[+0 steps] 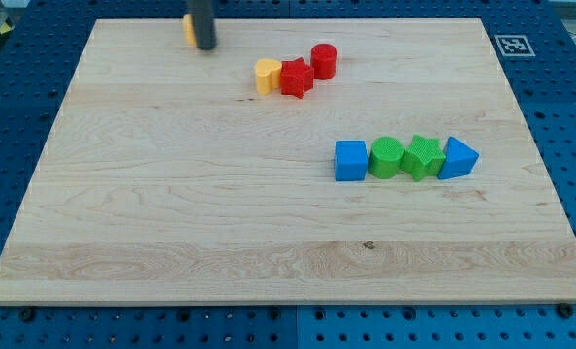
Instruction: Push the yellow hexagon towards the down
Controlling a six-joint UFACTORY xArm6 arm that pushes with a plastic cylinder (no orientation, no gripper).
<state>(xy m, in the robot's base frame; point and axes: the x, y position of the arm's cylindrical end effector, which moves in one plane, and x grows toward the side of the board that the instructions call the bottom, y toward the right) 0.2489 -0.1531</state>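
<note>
Now, start with the counter (172,223), a pale wooden board lying on a blue pegboard (569,145); most of its surface carries nothing.

Look next at the row of four at the view's right: a blue cube (350,161), a green cylinder (386,158), a green star (423,157) and a blue triangle (458,159), touching side by side. Above them, near the top centre, a yellow heart (267,76), a red star (296,78) and a red cylinder (324,61) cluster together, also touching.

Your task's block, the yellow hexagon (188,29), sits at the top edge of the counter, left of centre, mostly hidden; only a sliver shows.

The end effector here is a plain rod with nothing to spread or pinch. My tip (206,47) stands just beside the hexagon, on its right and apparently touching it, roughly level with it.

That is the relation to mind: the hexagon lies to the left of my tip, not below it. You would judge that my tip must get above the hexagon before a downward push can bite.
</note>
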